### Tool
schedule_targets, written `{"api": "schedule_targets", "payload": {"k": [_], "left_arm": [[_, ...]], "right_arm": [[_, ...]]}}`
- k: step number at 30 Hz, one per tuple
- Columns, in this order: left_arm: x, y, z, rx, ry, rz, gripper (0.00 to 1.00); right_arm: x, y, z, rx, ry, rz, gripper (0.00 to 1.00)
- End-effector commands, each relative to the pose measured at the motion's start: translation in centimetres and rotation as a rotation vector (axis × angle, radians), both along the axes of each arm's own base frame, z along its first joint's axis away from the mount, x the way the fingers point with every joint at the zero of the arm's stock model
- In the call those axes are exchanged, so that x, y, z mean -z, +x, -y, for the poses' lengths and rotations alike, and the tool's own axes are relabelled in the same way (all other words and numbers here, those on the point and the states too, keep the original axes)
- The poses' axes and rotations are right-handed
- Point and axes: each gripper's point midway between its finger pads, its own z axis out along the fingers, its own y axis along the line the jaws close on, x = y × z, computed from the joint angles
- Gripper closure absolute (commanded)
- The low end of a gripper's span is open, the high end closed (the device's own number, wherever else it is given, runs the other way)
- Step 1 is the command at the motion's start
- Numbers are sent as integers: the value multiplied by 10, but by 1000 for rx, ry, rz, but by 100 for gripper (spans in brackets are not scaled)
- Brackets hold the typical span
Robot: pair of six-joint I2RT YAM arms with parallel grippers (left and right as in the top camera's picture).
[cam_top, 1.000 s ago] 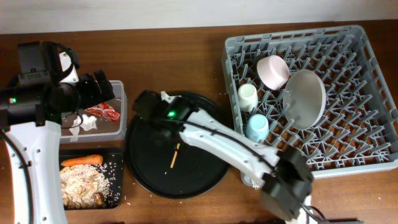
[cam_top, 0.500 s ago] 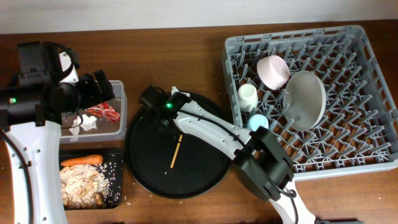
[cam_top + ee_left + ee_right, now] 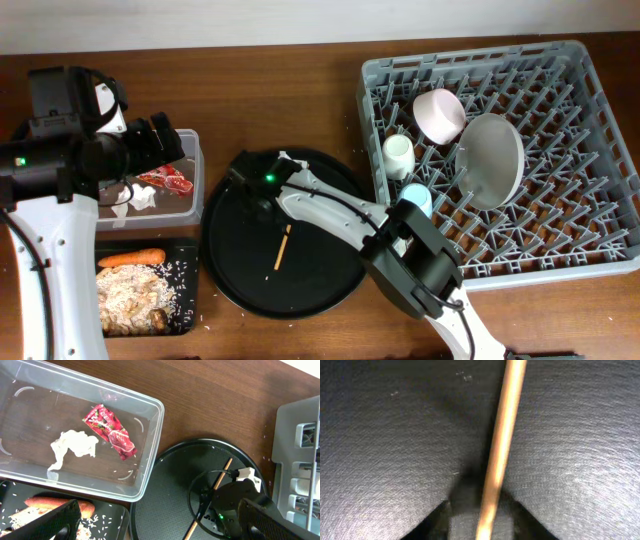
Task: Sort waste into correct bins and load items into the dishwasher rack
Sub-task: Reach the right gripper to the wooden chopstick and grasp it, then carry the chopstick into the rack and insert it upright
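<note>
A wooden chopstick (image 3: 283, 247) lies on the big round black tray (image 3: 320, 270). My right gripper (image 3: 262, 195) is pressed down on the tray. In the right wrist view its fingers (image 3: 482, 520) are closing on either side of the chopstick (image 3: 502, 435). My left gripper (image 3: 160, 145) hangs open and empty over the clear tub (image 3: 195, 160), which holds the red wrapper (image 3: 168, 181) and white tissue (image 3: 140, 197). The black rectangular tray (image 3: 190, 250) holds the carrot (image 3: 130, 258) and rice scraps (image 3: 130, 295). The fork is not in view.
The grey rack (image 3: 590, 240) on the right holds the pink bowl (image 3: 440, 113), cream cup (image 3: 398, 153), blue cup (image 3: 415, 197) and the plate (image 3: 490, 160) standing on edge. My right arm spans from the table's front edge across the round tray.
My right gripper has come down to the round tray, settling over the chopstick's upper part. The chopstick and the left arm have not moved.
</note>
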Motion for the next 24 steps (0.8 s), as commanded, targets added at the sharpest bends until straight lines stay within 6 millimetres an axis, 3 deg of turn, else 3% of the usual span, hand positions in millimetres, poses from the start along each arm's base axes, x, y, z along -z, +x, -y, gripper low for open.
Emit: {"api": "schedule_targets", "payload": {"k": [1,3,8,11,13,16,19,21,23,24], "left_arm": [[-9,-1,-3,-19,6,25,1],[-9,-1,-3,-19,5,25,1],[-9,-1,-3,-19,6,25,1],[-9,-1,-3,-19,6,25,1],[-9,-1,-3,-19,6,25,1],[-9,-1,-3,-19,6,25,1],[-9,-1,-3,-19,6,25,1],[-9,-1,-3,-19,6,25,1],[-9,-1,-3,-19,6,25,1],[-9,-1,-3,-19,6,25,1]], "right_arm": [[20,-9,9,12,-31,-32,73],[18,-10,9,12,-29,-38,94],[-5,0,14,19,3,-38,96],[-52,14,13,-123,36,6,96],[-97,18,28,-177,40,38,96],[-163,20,68,-201,49,92,96],[-212,16,124,-186,37,128,96],[-233,12,170,-167,2,131,96],[-235,6,215,-129,-45,68,96],[-231,3,226,-133,-63,36,96]]}}
